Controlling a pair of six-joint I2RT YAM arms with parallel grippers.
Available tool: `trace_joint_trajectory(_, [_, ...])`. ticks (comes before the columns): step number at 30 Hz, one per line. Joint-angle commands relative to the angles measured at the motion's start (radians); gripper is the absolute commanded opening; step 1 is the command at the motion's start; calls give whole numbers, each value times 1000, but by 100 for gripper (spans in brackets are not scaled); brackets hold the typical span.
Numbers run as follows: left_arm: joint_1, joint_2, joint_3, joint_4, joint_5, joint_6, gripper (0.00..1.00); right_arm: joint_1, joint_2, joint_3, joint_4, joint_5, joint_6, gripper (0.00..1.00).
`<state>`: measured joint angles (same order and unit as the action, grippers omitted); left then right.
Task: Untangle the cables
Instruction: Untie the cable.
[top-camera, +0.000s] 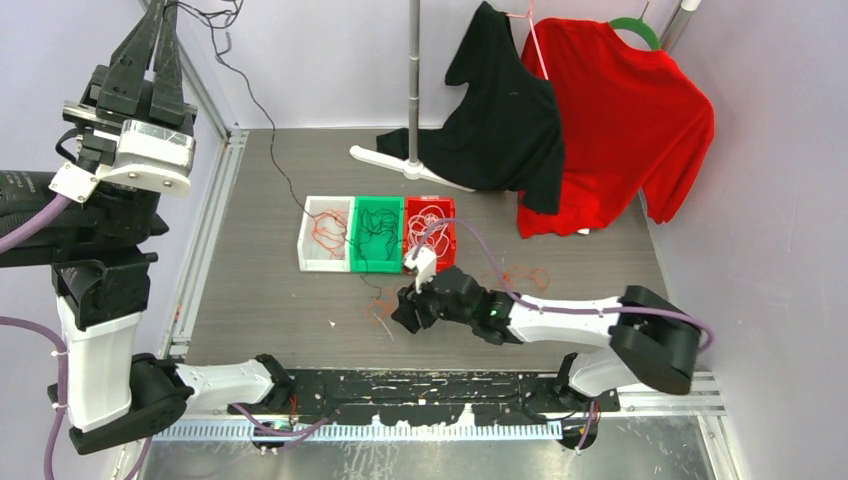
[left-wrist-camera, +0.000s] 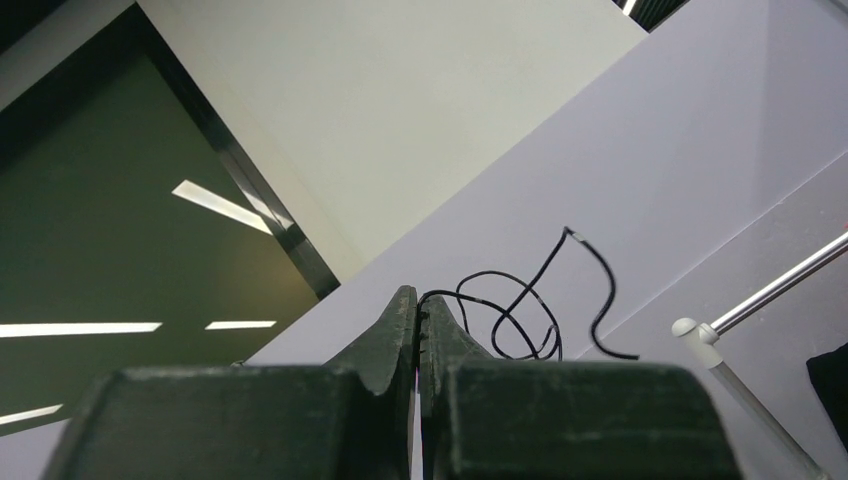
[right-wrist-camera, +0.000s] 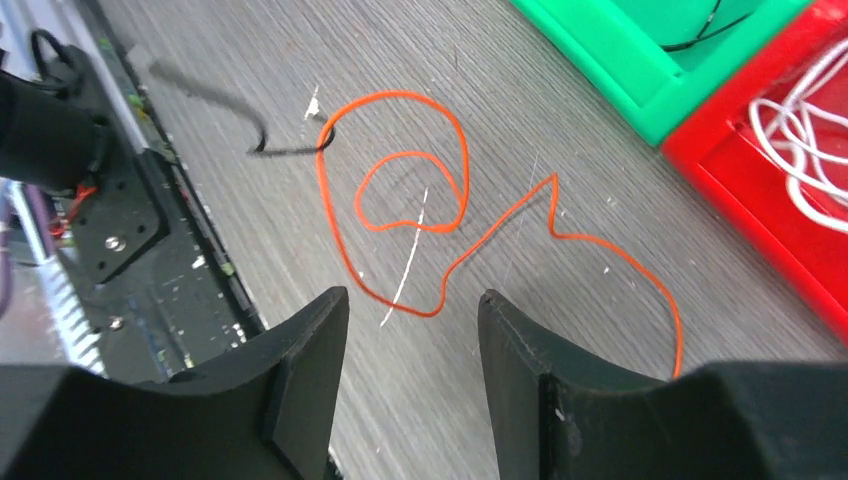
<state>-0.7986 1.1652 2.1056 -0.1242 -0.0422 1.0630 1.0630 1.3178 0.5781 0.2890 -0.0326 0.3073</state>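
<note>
Two grippers — left gripper (left-wrist-camera: 418, 300) clamped on one black cable (left-wrist-camera: 610, 285), right gripper (right-wrist-camera: 412, 300) open above one orange cable (right-wrist-camera: 466, 160).

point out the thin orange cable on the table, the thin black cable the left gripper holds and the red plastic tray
thin orange cable (right-wrist-camera: 400, 94), right wrist view, top of its outer loop
thin black cable (left-wrist-camera: 610, 285), left wrist view, its free curled end
red plastic tray (right-wrist-camera: 740, 215), right wrist view, its near wall
</note>
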Motion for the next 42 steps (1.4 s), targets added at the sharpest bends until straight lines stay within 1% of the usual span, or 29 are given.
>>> trace_joint_trajectory(1, [-3, -2, 17, 14, -27, 15, 0, 44, 106, 100, 150, 107, -81, 55])
trace_joint_trajectory(6, [-3, -13, 19, 6, -26, 14, 0, 56, 197, 152, 194, 138, -89, 52])
trace_joint_trajectory(12, [-4, -24, 17, -1, -29, 18, 0, 56, 219, 154, 210, 119, -64, 52])
trace_joint_trajectory(14, [-3, -30, 7, -2, -27, 21, 0, 57, 197, 126, 218, 146, -44, 52])
trace_joint_trajectory(18, [-2, -45, -22, 8, -21, 31, 0, 57, 99, 40, 237, 195, 7, 52])
trace_joint_trajectory(21, [-4, -45, -26, 12, -17, 28, 0, 57, 24, -28, 296, 166, 30, 53])
trace_joint_trajectory(23, [-3, -44, -25, 15, -18, 27, 0, 58, 3, -24, 262, 141, 27, 52])
trace_joint_trajectory(25, [-2, -43, -22, 14, -18, 26, 0, 58, 11, -9, 255, 114, 23, 45])
trace_joint_trajectory(26, [-3, -42, -21, 14, -17, 26, 0, 58, 19, -3, 258, 104, 23, 36])
trace_joint_trajectory(27, [-3, -41, -18, 15, -17, 26, 0, 58, 30, 2, 263, 100, 24, 23])
trace_joint_trajectory(28, [-3, -38, -14, 13, -18, 26, 0, 58, 39, 8, 268, 98, 25, 13])
trace_joint_trajectory(29, [-4, -35, -6, 12, -19, 26, 0, 58, 49, 14, 269, 98, 32, 7])
trace_joint_trajectory(30, [-4, -33, 4, 10, -19, 27, 0, 58, 58, 20, 269, 96, 37, 6])
trace_joint_trajectory(31, [-3, -29, 14, 6, -18, 27, 0, 58, 67, 24, 271, 87, 38, 10])
trace_joint_trajectory(32, [-3, -25, 25, 3, -19, 28, 0, 58, 79, 29, 273, 72, 38, 21])
trace_joint_trajectory(33, [-4, -23, 33, 1, -19, 29, 0, 58, 89, 35, 271, 64, 39, 29])
trace_joint_trajectory(34, [-4, -21, 39, -1, -18, 31, 0, 58, 99, 41, 271, 57, 37, 30])
trace_joint_trajectory(35, [-4, -21, 42, 0, -18, 32, 0, 58, 109, 45, 273, 56, 35, 24])
trace_joint_trajectory(37, [-3, -22, 42, 0, -18, 35, 0, 58, 124, 51, 280, 67, 34, 8])
trace_joint_trajectory(38, [-3, -22, 44, 1, -18, 37, 0, 58, 127, 53, 281, 74, 37, 2])
trace_joint_trajectory(42, [-3, -19, 63, 4, -18, 60, 0, 58, 115, 33, 259, 98, 52, 1])
